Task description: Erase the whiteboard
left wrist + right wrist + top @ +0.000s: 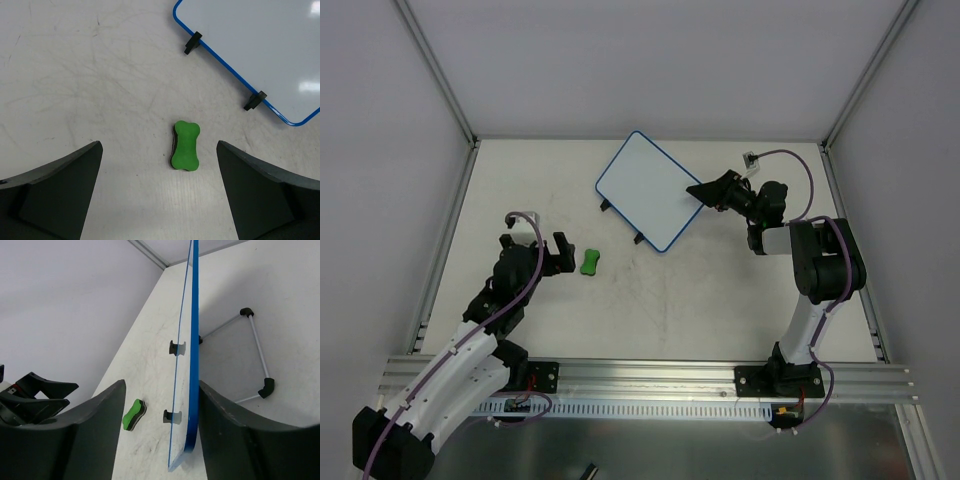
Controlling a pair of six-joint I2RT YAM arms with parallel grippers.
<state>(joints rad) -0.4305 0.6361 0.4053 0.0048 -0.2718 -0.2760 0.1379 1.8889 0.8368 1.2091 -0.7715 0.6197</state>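
The whiteboard [648,190], white with a thin blue rim and small black feet, stands tilted at the back middle of the table; its face looks plain white. It also shows in the left wrist view [265,45] and edge-on in the right wrist view [193,340]. My right gripper [706,190] [161,385] is open, its jaws straddling the board's right edge, with one finger [235,435] against the blue rim. A green bone-shaped eraser [590,261] [186,145] [134,415] lies on the table. My left gripper [564,254] [159,148] is open and empty, just left of the eraser.
A thin wire stand [256,352] props the board from behind. A small camera with a purple cable [752,157] is mounted on my right arm. Metal frame rails [450,230] border the table, with white walls beyond.
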